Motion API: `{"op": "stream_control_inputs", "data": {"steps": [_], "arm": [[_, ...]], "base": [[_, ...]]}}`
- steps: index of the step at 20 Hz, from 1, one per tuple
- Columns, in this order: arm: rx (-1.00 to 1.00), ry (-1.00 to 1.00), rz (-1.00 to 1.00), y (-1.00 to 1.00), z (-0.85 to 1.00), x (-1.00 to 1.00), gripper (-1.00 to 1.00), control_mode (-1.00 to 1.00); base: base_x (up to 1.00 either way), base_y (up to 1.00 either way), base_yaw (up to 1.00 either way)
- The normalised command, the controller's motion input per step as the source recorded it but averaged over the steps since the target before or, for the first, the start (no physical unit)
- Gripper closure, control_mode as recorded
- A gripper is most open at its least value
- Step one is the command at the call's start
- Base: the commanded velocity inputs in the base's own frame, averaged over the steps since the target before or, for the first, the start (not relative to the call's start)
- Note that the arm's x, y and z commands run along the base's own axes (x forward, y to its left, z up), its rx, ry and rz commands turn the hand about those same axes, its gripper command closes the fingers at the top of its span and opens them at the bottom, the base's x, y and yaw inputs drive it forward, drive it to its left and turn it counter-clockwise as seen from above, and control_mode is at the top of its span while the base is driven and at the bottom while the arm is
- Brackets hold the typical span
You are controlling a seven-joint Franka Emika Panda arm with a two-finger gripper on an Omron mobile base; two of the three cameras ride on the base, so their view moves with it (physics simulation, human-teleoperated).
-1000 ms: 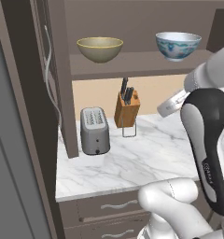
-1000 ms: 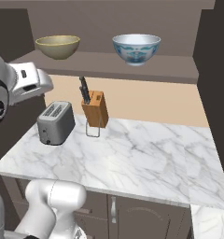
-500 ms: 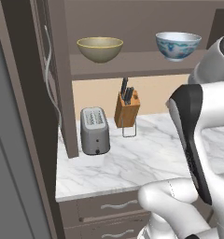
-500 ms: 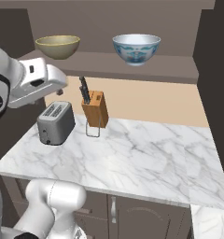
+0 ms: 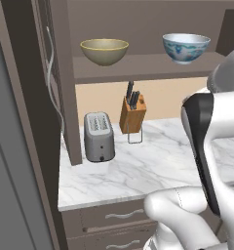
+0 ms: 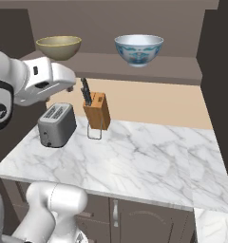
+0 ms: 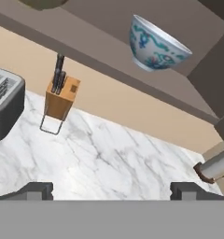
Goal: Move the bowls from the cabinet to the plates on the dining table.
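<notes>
White-and-blue patterned bowl (image 7: 157, 43) upper centre of hand view, olive-tan bowl (image 5: 104, 51) upper left of left base view, both on cabinet shelf (image 6: 135, 64); arm swung up toward them, fingers (image 7: 36, 190) wide open and empty, reach starting.

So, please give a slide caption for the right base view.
Two bowls wait on the cabinet shelf above toaster and knife block.

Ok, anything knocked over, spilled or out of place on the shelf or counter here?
Nothing stands out. The olive-tan bowl and the blue-patterned bowl sit upright on the cabinet shelf, apart. Below, the toaster and knife block stand upright on the marble counter.
</notes>
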Motion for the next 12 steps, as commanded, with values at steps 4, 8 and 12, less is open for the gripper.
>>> {"op": "stream_control_inputs", "data": {"steps": [4, 8, 12], "arm": [[0.0, -0.14, -0.06, -0.18, 0.25, 0.0, -1.0, -1.0], [0.0, -0.01, -0.06, -0.17, 0.38, 0.09, -1.0, -1.0], [0.0, 0.0, -0.05, -0.13, 0.4, 0.17, -1.0, -1.0]], "base": [[0.0, 0.0, 0.0], [0.0, 0.0, 0.0], [0.0, 0.0, 0.0]]}}
